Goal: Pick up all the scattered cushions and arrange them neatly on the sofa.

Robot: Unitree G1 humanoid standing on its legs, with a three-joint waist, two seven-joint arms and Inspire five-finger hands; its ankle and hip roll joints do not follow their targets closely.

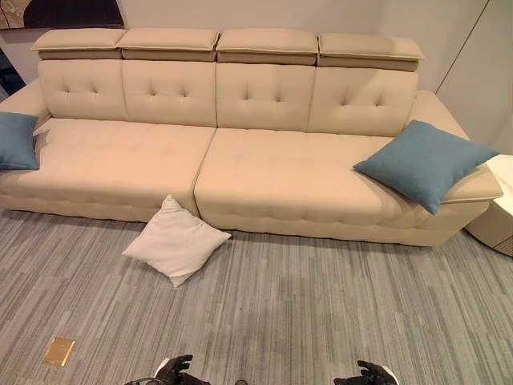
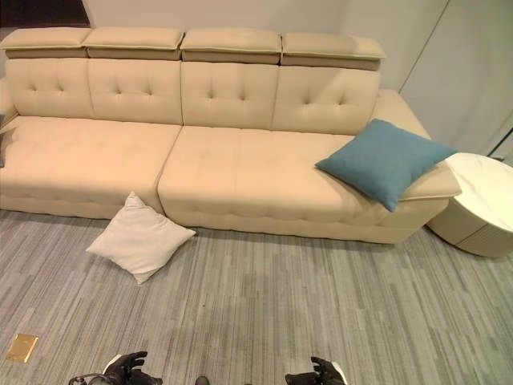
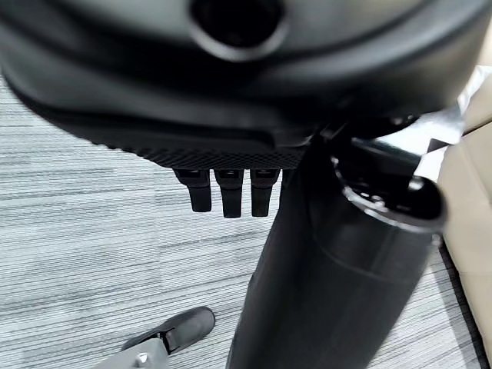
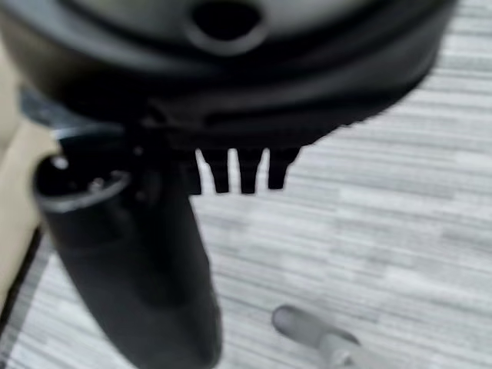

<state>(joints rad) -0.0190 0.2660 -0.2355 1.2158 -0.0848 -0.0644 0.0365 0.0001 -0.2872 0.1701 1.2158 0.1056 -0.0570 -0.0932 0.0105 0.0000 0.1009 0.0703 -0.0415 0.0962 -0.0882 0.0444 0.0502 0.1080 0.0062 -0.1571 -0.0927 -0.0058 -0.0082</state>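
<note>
White cushion (image 1: 175, 239): we count one, on the floor, leaning against the sofa's front.
Blue cushions: we count two, one (image 1: 425, 163) against the sofa's right armrest, one (image 1: 17, 141) at its left end.
Sofa (image 1: 264, 172): one, beige, four headrests.
Left hand (image 1: 174, 369): high over the carpet (image 1: 321, 305), fingers straight, holding nothing.
Right hand (image 1: 368, 373): likewise relaxed and empty.
Side table (image 2: 481, 200): we see one, white, beside the sofa's right end.
</note>
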